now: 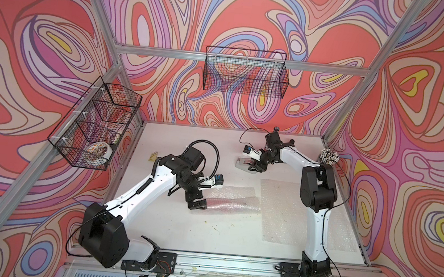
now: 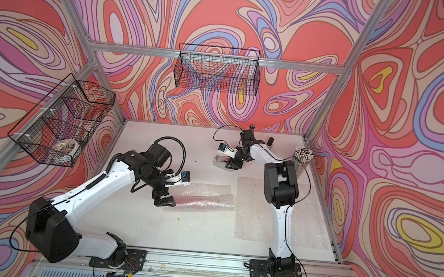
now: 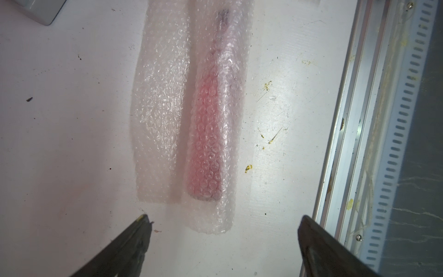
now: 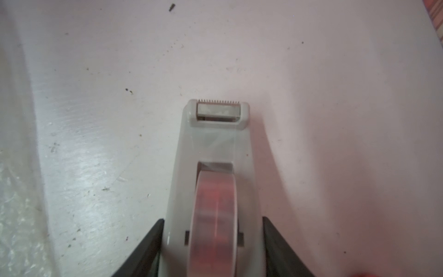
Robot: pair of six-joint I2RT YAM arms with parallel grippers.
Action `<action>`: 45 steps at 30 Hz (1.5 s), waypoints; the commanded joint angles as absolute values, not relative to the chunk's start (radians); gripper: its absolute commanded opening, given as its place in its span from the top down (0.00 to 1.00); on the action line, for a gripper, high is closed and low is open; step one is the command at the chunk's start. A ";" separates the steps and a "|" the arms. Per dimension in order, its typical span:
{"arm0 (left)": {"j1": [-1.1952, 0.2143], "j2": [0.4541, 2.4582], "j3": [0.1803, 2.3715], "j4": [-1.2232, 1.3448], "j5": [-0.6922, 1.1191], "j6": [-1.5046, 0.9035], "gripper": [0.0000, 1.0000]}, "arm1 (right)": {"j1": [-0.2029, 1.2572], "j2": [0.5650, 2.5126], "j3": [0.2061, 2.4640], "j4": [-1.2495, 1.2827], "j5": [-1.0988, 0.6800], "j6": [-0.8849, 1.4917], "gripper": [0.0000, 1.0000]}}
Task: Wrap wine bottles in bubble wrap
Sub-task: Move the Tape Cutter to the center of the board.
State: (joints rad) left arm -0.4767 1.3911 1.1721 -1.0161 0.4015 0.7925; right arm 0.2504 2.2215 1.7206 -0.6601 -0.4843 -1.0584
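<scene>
- The right gripper (image 4: pixel 212 218) has its two dark fingers (image 4: pixel 148 247) pressed against opposite sides of the grey tape dispenser (image 4: pixel 213 144). They pinch its body level with the roll, at the bottom middle of the right wrist view.
- The clear tape roll (image 4: pixel 215 215) sits in the dispenser, and the toothed cutter (image 4: pixel 218 102) is at the dispenser's far end, near frame centre.
- In both top views the dispenser (image 1: pixel 243 164) (image 2: pixel 220 161) stands on the white table (image 1: pixel 220 233), a little below frame centre.
- The left gripper (image 3: pixel 224 217) has its fingers (image 3: pixel 134 244) spread wide and holds nothing. One finger shows at the lower left and one at the lower right of the left wrist view.
- Above them in that frame lies one wine bottle (image 3: pixel 208 144) on its side. It shows pink through the bubbles, with its base toward the fingers and its dark cap toward the top edge.
- The bubble wrap (image 3: pixel 163 108) is rolled around the bottle, and a loose flap lies flat on the table at frame left of it.
- In both top views the left gripper (image 1: pixel 196 202) (image 2: pixel 163 200) is at the left end of the wrapped bottle (image 1: pixel 232 202) (image 2: pixel 203 201), mid-frame. I cannot tell whether they touch.
- A second sheet (image 1: pixel 291 212) (image 2: pixel 258 209) lies flat just right of the wrapped bottle.
- A cup of sticks (image 1: pixel 328 156) stands at the table's right edge.
</scene>
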 commanded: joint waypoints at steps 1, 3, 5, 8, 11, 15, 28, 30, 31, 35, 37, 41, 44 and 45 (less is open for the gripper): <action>-0.469 1.410 1.200 -1.058 0.395 0.821 0.04 | 0.285 2.201 1.671 -0.673 -0.547 -1.200 0.58; -0.466 1.421 1.206 -1.057 0.393 0.825 0.04 | 0.293 2.213 1.694 -0.707 -0.550 -1.240 0.56; -0.465 1.431 1.207 -1.052 0.394 0.828 0.04 | 0.297 2.227 1.727 -0.748 -0.574 -1.265 0.55; -0.464 1.447 1.216 -1.045 0.399 0.828 0.04 | 0.315 2.253 1.776 -0.819 -0.620 -1.287 0.51; -0.463 1.459 1.227 -1.049 0.399 0.830 0.04 | 0.335 2.253 1.770 -0.816 -0.611 -1.295 0.46; -0.459 1.465 1.232 -1.057 0.396 0.838 0.04 | 0.339 2.207 1.726 -0.727 -0.621 -1.287 0.35; -0.447 1.472 1.244 -1.032 0.404 0.842 0.05 | 0.330 1.859 1.302 -0.206 -0.501 -0.833 0.25; -0.442 1.469 1.246 -1.025 0.410 0.845 0.05 | 0.330 1.792 1.227 -0.142 -0.460 -0.635 0.26; -0.439 1.468 1.249 -1.023 0.412 0.845 0.05 | 0.330 1.747 1.196 -0.114 -0.433 -0.490 0.27; -0.425 1.460 1.240 -1.007 0.421 0.853 0.05 | 0.337 1.610 1.103 -0.095 -0.355 0.090 0.28; -0.421 1.460 1.238 -0.996 0.424 0.852 0.05 | 0.347 1.570 1.078 -0.120 -0.345 0.331 0.27; -0.417 1.469 1.247 -0.984 0.429 0.848 0.05 | 0.385 1.568 1.108 -0.254 -0.256 0.781 0.16; -0.418 1.475 1.250 -0.979 0.438 0.842 0.05 | 0.444 1.601 1.170 -0.339 -0.218 0.967 0.14; -0.417 1.476 1.252 -0.980 0.442 0.842 0.05 | 0.460 1.608 1.175 -0.344 -0.204 1.026 0.13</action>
State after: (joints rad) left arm -0.4236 1.4715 1.2259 -0.9798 0.4088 0.8265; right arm 0.4137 1.5845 1.1370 -0.2512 -0.2794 0.6613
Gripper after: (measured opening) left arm 0.953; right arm 0.862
